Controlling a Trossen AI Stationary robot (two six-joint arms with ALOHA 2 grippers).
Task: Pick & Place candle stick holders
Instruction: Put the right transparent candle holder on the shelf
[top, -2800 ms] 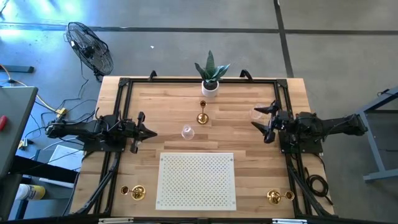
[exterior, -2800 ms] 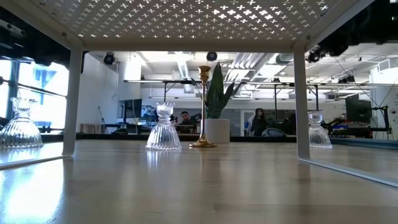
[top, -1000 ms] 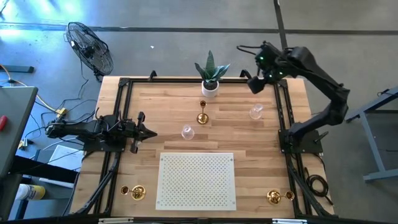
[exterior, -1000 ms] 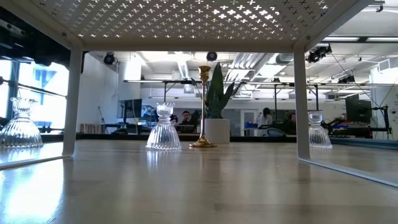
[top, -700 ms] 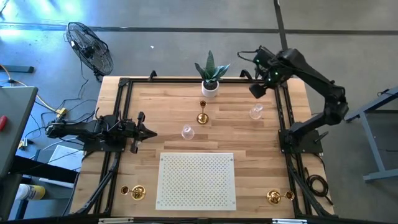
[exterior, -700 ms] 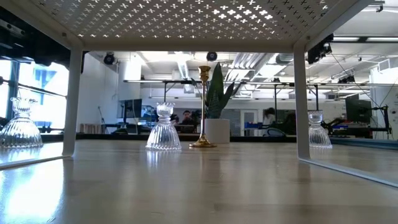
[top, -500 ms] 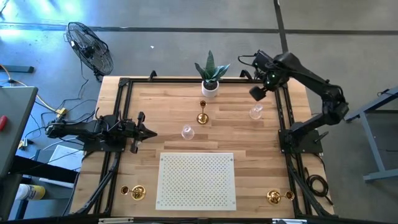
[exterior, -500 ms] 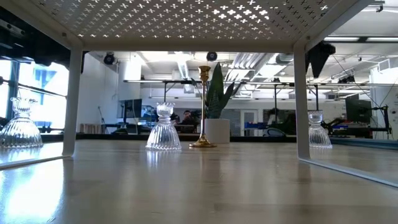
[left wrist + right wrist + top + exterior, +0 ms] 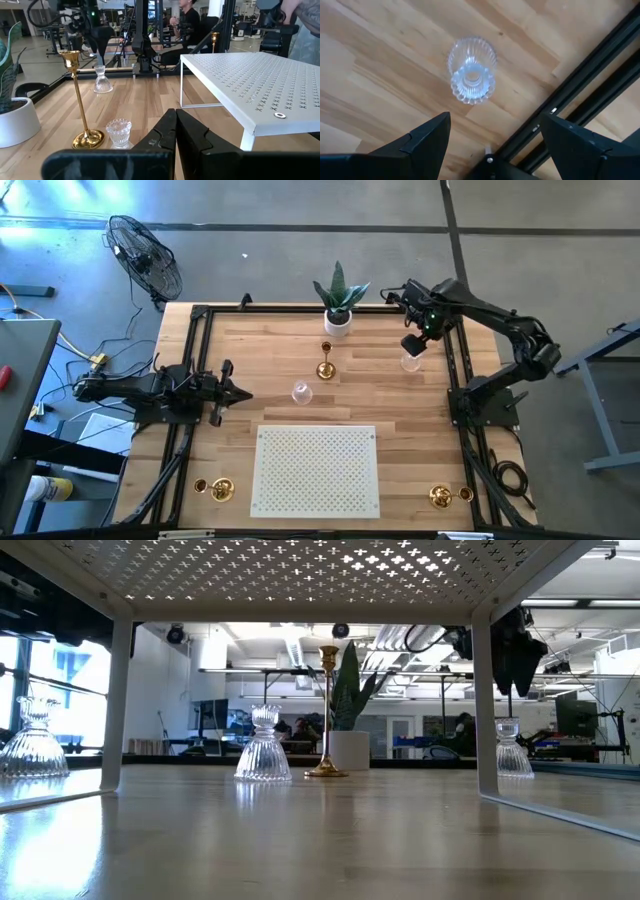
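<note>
A clear glass candle stick holder (image 9: 411,362) stands upright on its base at the table's far right. My right gripper (image 9: 495,120) hangs open straight above it (image 9: 471,70), pointing down, with a finger on either side and clear of it. A tall gold holder (image 9: 325,362) and a second glass holder (image 9: 301,392) stand mid-table. Two more gold holders (image 9: 220,488) (image 9: 440,496) are at the near corners. The low view shows another glass holder (image 9: 32,740) at its left. My left gripper (image 9: 245,393) rests shut at the table's left.
A white pot with a green plant (image 9: 338,320) stands at the far edge. A raised white perforated shelf (image 9: 317,470) takes up the near middle. A black frame rail (image 9: 450,370) runs just right of the glass holder. People show in the room behind.
My right gripper has come down from high over the far right corner toward the glass holder and tipped to point straight down. It has stayed open. The holders have not moved.
</note>
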